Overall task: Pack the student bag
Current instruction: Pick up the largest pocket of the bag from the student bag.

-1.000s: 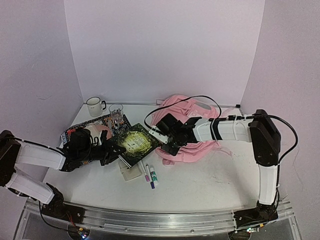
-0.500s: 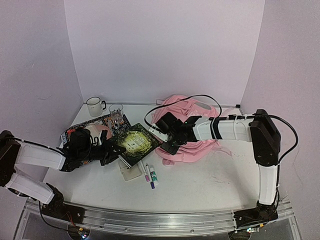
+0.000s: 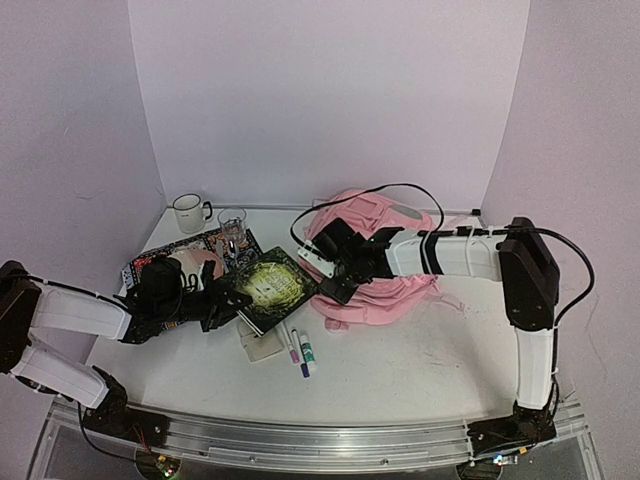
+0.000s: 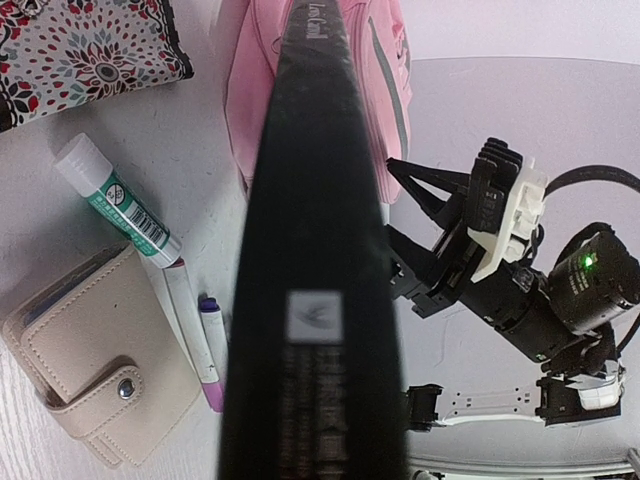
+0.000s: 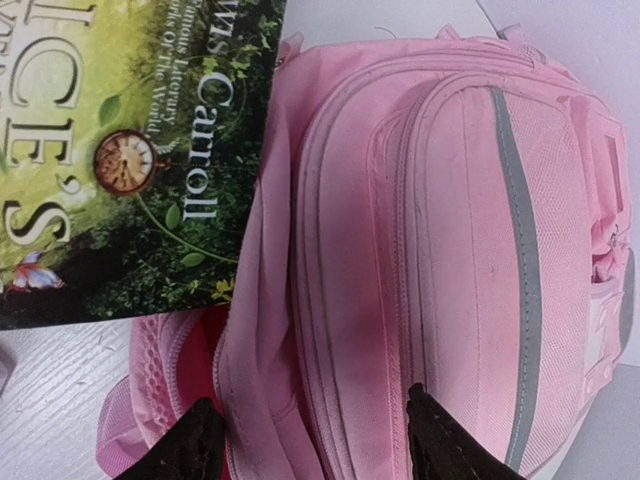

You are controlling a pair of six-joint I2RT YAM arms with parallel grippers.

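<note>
The student bag (image 3: pixel 385 285) is a pink backpack lying at the middle right; it fills the right wrist view (image 5: pixel 450 250), with a dark red opening at its lower left. My right gripper (image 3: pixel 337 272) hangs over the bag's left edge with its jaws wide open (image 5: pixel 315 448), and folds of bag fabric lie between the fingertips (image 5: pixel 195 445). My left gripper (image 3: pixel 222 302) is shut on a green-covered book (image 3: pixel 270 283), holding it tilted with its far corner at the bag. The book's black spine (image 4: pixel 315 250) fills the left wrist view, and its cover shows in the right wrist view (image 5: pixel 120 150).
A cream wallet (image 3: pixel 262 345), two markers (image 3: pixel 293 345) and a glue stick (image 3: pixel 306 352) lie in front of the book. A patterned pouch (image 3: pixel 175 250), a white mug (image 3: pixel 187 212) and a glass (image 3: pixel 232 222) stand at the back left. Walls enclose three sides.
My right gripper has shifted slightly back and left over the bag, but the bag has stayed where it was. The left arm and book have barely moved.
</note>
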